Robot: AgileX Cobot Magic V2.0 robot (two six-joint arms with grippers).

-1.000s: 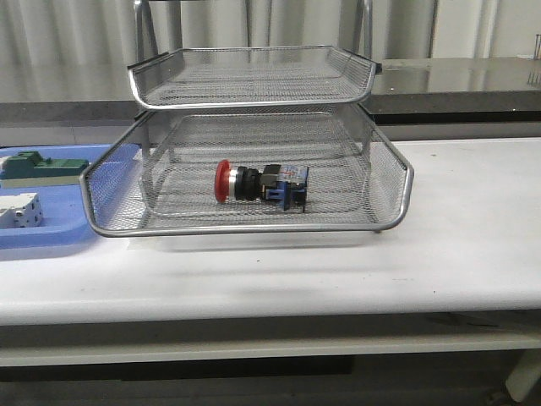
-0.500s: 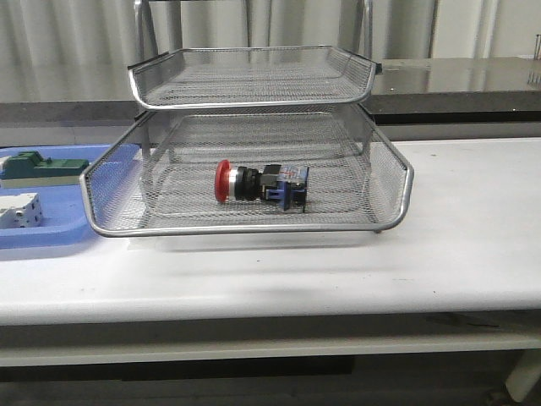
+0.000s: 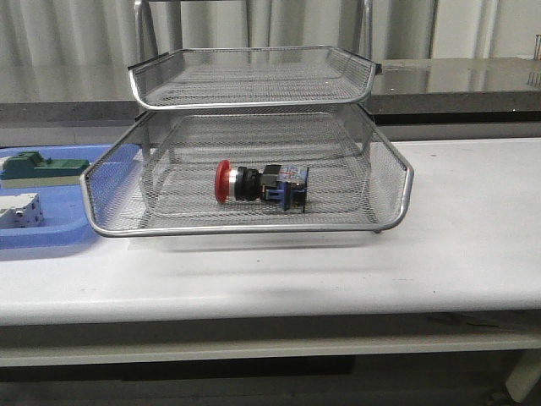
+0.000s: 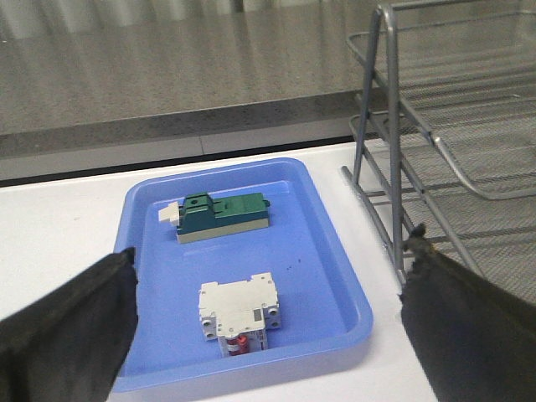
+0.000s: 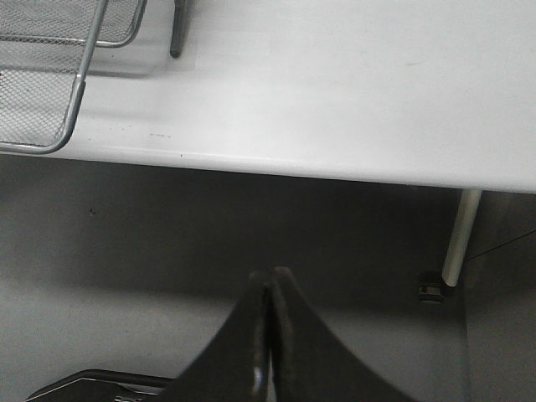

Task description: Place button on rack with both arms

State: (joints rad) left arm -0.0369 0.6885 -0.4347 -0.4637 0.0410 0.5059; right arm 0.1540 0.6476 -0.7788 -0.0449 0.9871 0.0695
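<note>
The button (image 3: 258, 183), red cap to the left and dark blue body to the right, lies on its side in the pulled-out lower tray of the silver wire rack (image 3: 406, 182). Neither arm shows in the front view. My left gripper (image 4: 268, 276) is open and empty, held above the blue tray (image 4: 352, 289), with the rack's legs (image 4: 394, 209) beside its one finger. My right gripper (image 5: 270, 276) is shut with nothing in it, hanging above and in front of the table's edge (image 5: 335, 172); a corner of the rack's tray (image 5: 71, 100) shows there.
The blue plastic tray (image 3: 68, 237) lies left of the rack and holds a green block (image 4: 224, 215) and a white breaker block (image 4: 239, 310). A table leg (image 5: 459, 239) stands near the right gripper. A dark counter runs behind the table.
</note>
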